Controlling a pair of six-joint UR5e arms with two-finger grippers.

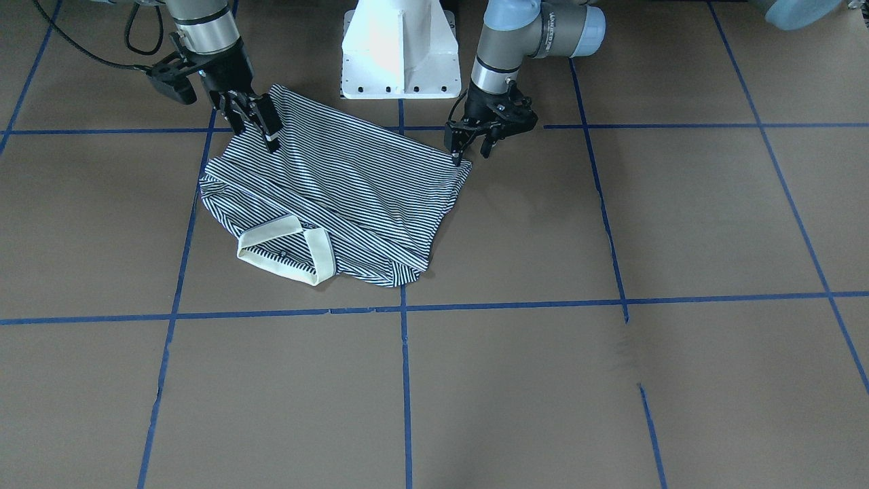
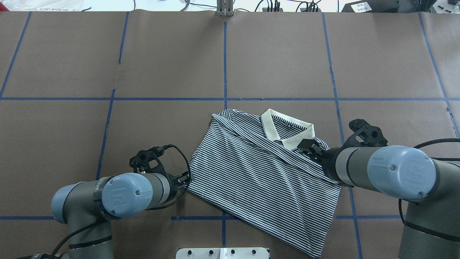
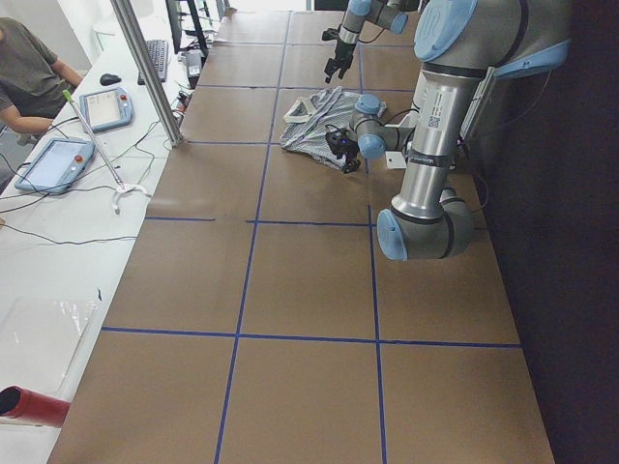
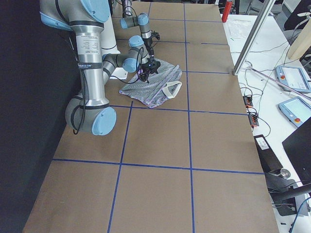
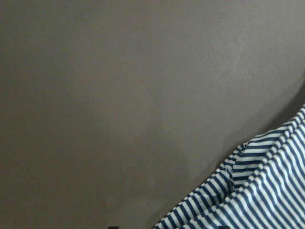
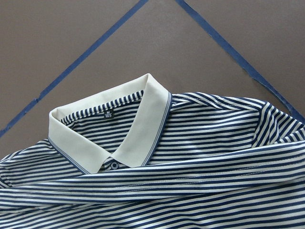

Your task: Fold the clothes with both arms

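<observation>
The polo shirt [image 2: 251, 176] lay partly folded on the desk [image 2: 161, 72], near the robot. I think more folds were left. From overhead, the left gripper [image 2: 186, 178] sat partly open at its 9 o'clock. The right gripper [image 2: 308, 146] sat at 2 o'clock, and I could not tell its grip.

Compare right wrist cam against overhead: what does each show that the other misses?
Only right wrist: close detail, meaning the white print on the black neck label and the thin blue line along the cream collar edge. Only overhead: the striped shirt in whole outline, the left hand at its edge, the right hand over it near the collar, and the white base. Both: shirt, collar, and blue tape lines on the brown table.
</observation>
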